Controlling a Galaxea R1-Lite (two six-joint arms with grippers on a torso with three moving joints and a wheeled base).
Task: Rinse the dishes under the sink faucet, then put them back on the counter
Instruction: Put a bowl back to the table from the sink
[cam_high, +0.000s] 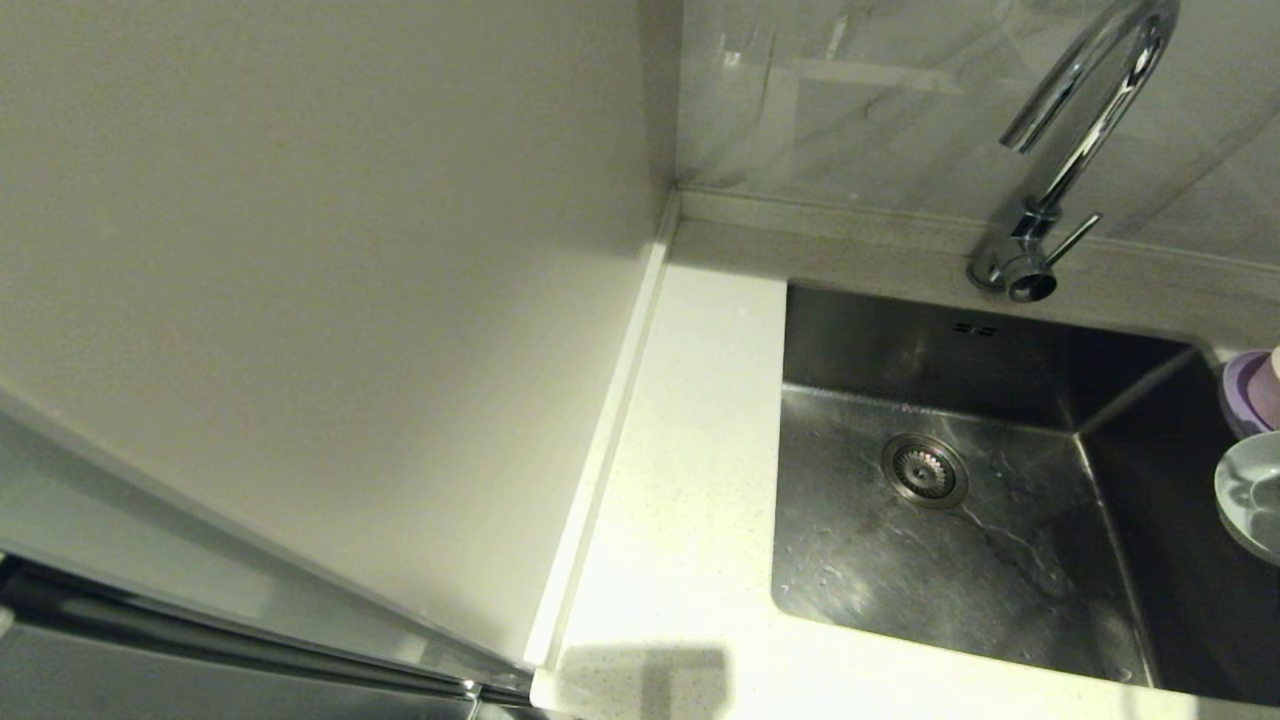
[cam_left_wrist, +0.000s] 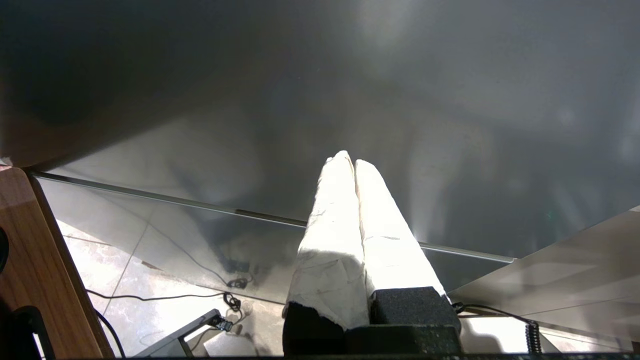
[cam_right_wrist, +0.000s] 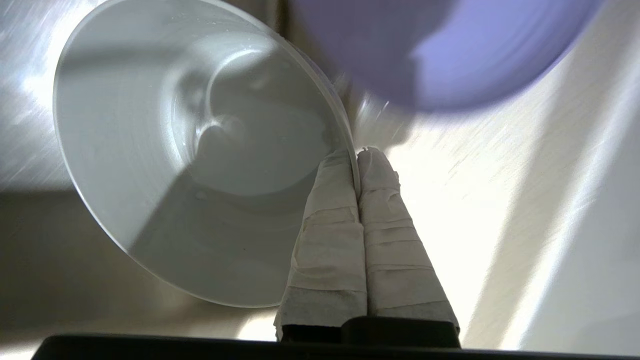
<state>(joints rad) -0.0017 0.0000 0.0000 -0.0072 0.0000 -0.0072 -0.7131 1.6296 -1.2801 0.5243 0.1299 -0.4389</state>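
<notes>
My right gripper (cam_right_wrist: 356, 152) is shut on the rim of the pale blue-white bowl (cam_right_wrist: 200, 150), one taped finger inside and one outside. In the head view the bowl (cam_high: 1252, 495) hangs at the right edge over the steel sink (cam_high: 950, 500). The lilac plate (cam_right_wrist: 440, 50) lies just beyond the bowl, with the pale pink cup (cam_high: 1268, 390) on the plate (cam_high: 1240, 385) by the sink's right side. The chrome faucet (cam_high: 1080, 130) arches over the basin's back; no water runs. My left gripper (cam_left_wrist: 350, 159) is shut and empty, down by the cabinet front away from the counter (cam_high: 690, 450).
A cream wall panel (cam_high: 300, 300) rises along the counter's left side. The drain strainer (cam_high: 924, 470) sits mid-basin, which is wet. The faucet's lever (cam_high: 1072, 238) sticks out sideways at its base. Cables lie on the floor (cam_left_wrist: 165, 295) below the left gripper.
</notes>
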